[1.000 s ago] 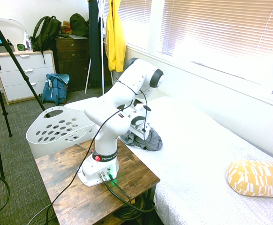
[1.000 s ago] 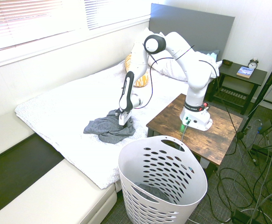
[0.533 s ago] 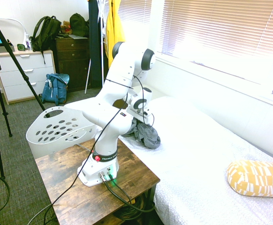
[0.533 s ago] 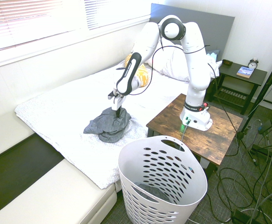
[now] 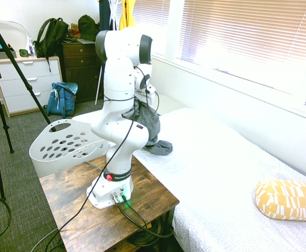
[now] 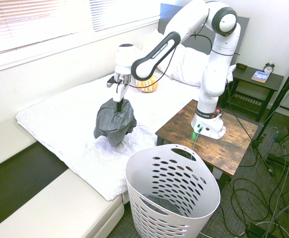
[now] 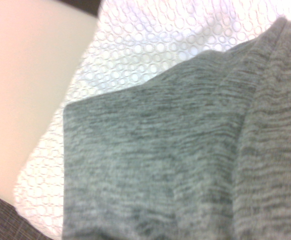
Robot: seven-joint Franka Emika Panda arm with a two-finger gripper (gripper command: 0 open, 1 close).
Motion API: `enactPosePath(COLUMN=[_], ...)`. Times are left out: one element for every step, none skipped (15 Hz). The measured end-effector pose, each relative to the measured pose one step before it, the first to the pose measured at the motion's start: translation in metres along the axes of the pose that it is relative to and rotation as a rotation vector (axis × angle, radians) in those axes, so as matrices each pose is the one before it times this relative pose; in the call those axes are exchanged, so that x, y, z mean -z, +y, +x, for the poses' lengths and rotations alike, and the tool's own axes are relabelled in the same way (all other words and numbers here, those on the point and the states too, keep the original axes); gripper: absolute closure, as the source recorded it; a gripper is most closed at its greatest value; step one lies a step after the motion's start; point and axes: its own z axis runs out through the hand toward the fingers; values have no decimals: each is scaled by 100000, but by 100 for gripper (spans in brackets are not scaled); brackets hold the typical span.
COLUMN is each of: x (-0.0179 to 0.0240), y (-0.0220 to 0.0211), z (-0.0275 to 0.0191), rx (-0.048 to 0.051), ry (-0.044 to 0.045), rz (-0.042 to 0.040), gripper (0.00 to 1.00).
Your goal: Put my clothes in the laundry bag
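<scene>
I worked in a bedroom, over a bed [image 6: 75, 124] covered with a white textured spread whose weave showed in the wrist view as a pattern of small rings. Slatted blinds [image 5: 247, 37] covered the window along the wall beside the bed, and a dark grey headboard [image 6: 204, 27] stood at its far end with white pillows [image 6: 189, 62] against it. A yellow patterned cushion [image 5: 289, 199] lay on the spread. My base sat on a dark wooden table [image 5: 84, 210] with a rough, worn grain, pushed against the bed's edge. The floor was dark carpet, and a white dresser [image 5: 27, 84] and a dark wooden chest of drawers [image 5: 84, 60] stood at the back, with a blue backpack [image 5: 62, 98] on the floor between them.

My gripper [image 6: 119, 97] pointed almost straight down, its fingers clamped on a pinch of the soft slate-grey knitted garment [image 6: 114, 124]. The cloth hung from that pinch in a loose, crumpled bundle above the spread; from the first exterior view its lowest fold seemed to touch the bed. Up close, its fabric [image 7: 175, 165] showed a fine heathered stripe.

The large white plastic laundry basket [image 6: 172, 196], with a rounded rim, rows of oval holes and a cut-out handle, stood on the floor beside the table and the bed's corner, apart from the garment.
</scene>
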Motion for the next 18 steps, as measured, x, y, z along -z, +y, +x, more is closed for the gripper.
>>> enactPosePath(x=[2839, 3220, 3523, 3607, 3747, 3636, 3575, 3471, 2500, 790, -1157, -2433, -3270, -3842, -3791, -3120, -2704, -2559], y=[-1069, -882, -511, 8, 570, 945, 1140, 1321, 1024, 92, -384, -877, -1529, -1542, -1349, -955, -553, -312], z=[-3386, -3708, -3863, -4058, -4536, -4470, -4547, -5693, -5543, -4052, -3288, -1584, -518, 118, 743, 906, 715, 331], rx=[2231, 2300, 2507, 2300, 1661, 1390, 1639, 2317, 2606, 2334, 2057, 910, -76, -408, -347, -92, -91, 60], ry=[667, -127, -717, -51, 1124, 1805, 1672, 1502, 1748, 793, 152, -906, -2690, -2847, -2824, -3602, -3517, -2553], rz=[-1110, -400, 64, -67, -260, 0, 162, 223, 288, 159, -1653, -3386, -3435, -3279, -3268, -2717, -2298, -2298], gripper=[100, 100, 100, 100, 100, 100, 100, 100, 100, 100, 100, 100, 100, 100, 100, 100, 100, 100])
